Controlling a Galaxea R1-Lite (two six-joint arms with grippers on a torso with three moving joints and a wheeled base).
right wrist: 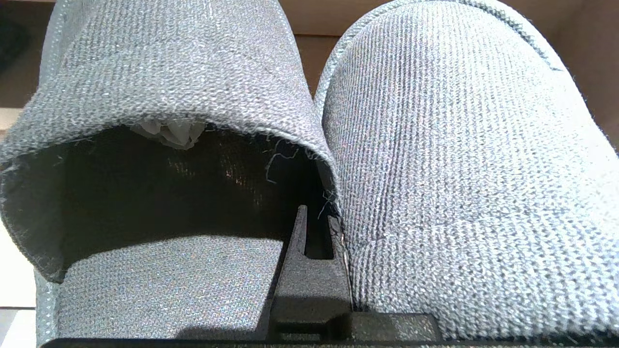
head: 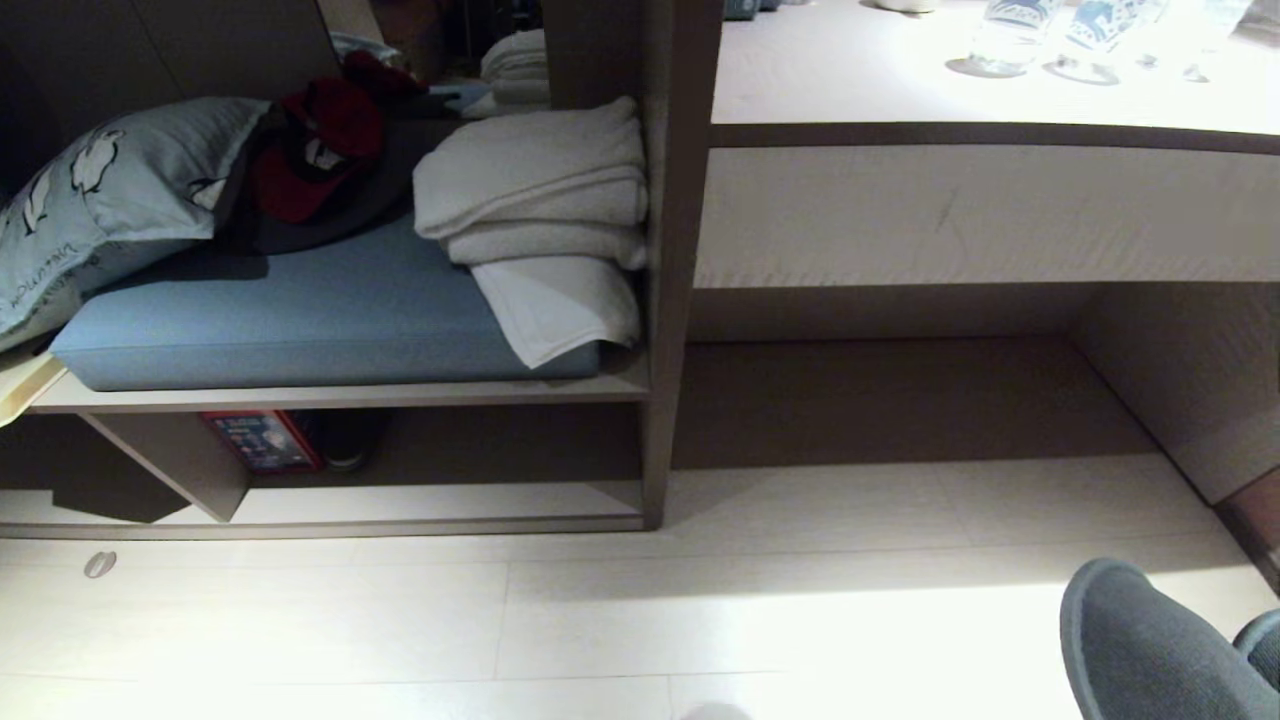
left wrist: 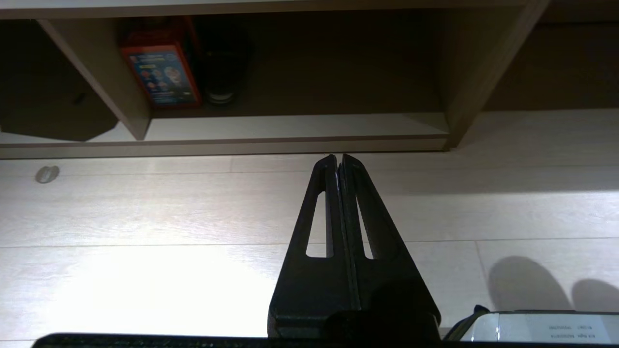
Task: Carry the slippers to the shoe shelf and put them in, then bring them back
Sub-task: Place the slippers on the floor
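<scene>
The grey-blue slippers hang side by side at the lower right of the head view, above the pale floor. Seen from the right wrist, the pair fills the picture, toes pointing away. My right gripper is shut on their touching inner walls. One finger sits inside one slipper's opening; the other finger is hidden behind the fabric. The shoe shelf lies ahead to the left, under the blue cushion. My left gripper is shut and empty, held over the floor and pointing at the shoe shelf.
A red and blue box and a dark object stand inside the shelf beside the slanted support. Folded white towels and a pillow lie on the cushion. A desk recess opens to the right.
</scene>
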